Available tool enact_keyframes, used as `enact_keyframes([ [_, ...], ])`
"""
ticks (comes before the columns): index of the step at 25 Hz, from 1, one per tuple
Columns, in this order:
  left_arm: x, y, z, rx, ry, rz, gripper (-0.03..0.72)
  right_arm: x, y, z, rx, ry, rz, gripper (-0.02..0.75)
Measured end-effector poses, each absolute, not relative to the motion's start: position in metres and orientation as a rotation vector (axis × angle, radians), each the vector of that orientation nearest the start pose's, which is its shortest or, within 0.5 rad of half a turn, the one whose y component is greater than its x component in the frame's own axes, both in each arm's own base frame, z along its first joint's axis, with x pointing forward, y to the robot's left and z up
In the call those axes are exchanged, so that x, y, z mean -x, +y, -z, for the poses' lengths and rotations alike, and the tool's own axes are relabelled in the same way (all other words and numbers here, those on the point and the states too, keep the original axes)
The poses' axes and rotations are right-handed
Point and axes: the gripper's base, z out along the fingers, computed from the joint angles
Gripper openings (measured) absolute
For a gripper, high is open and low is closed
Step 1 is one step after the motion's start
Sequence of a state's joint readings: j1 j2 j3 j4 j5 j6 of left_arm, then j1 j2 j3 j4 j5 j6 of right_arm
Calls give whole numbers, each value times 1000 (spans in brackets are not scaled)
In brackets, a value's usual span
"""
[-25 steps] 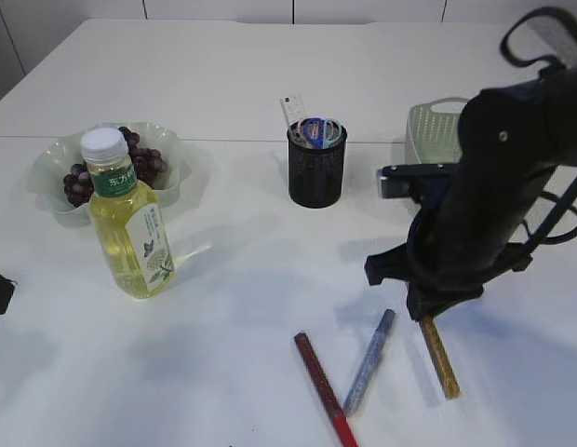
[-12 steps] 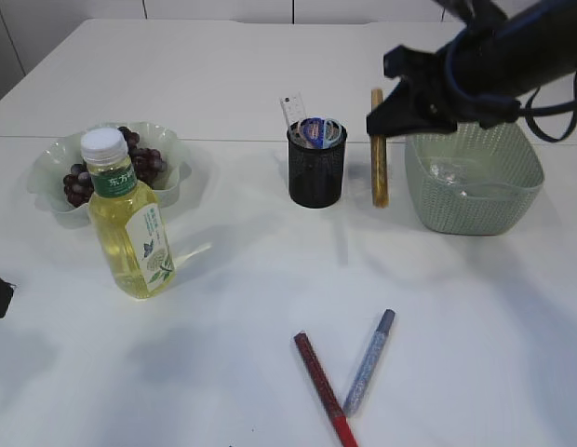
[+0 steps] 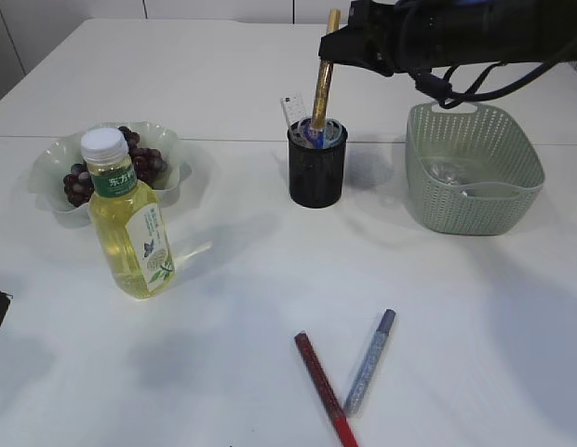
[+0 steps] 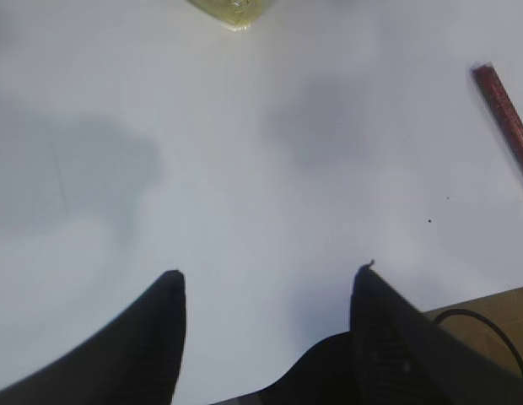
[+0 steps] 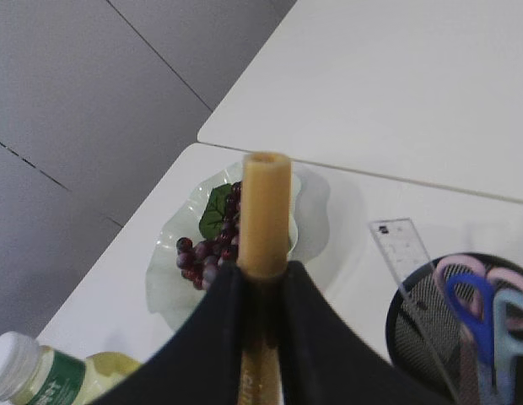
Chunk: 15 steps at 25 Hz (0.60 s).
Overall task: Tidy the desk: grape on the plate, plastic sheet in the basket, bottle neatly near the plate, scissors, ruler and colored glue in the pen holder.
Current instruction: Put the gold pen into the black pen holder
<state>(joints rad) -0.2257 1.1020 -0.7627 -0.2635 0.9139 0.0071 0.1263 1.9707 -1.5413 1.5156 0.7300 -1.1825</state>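
Note:
My right gripper (image 3: 333,42) is shut on a gold glue stick (image 3: 321,79), which it holds nearly upright, lower tip at the mouth of the black mesh pen holder (image 3: 316,172). The holder contains a ruler (image 3: 292,107) and scissors (image 5: 477,308). In the right wrist view the gold glue stick (image 5: 266,202) pokes out past the right gripper (image 5: 261,268). Red glue (image 3: 321,384) and silver-blue glue (image 3: 369,361) lie at the table's front. Grapes (image 3: 140,163) sit on the plate (image 3: 56,168), the bottle (image 3: 128,219) upright before it. My left gripper (image 4: 268,272) is open over bare table.
The green basket (image 3: 475,177) stands right of the pen holder with a clear plastic sheet (image 3: 447,172) inside. The right arm reaches in from the upper right, above the basket. The left wrist view shows the red glue (image 4: 506,122) at its right edge.
The right gripper lifted the gold glue stick off the table's front right, carried it up past the basket and then left, to above the pen holder. The left gripper stayed open.

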Motion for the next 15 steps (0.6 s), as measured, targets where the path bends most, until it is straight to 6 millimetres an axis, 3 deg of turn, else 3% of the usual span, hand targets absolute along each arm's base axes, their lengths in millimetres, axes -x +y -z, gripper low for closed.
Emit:
enact_keyframes([
  [7,-182,-61,-270,-158,2745,392,448,-477,121,-253,368,1817,-947,99],
  [15,-182,-61,-270,-158,2745,392,438,-494,123,-227,575,1722,-763,99],
])
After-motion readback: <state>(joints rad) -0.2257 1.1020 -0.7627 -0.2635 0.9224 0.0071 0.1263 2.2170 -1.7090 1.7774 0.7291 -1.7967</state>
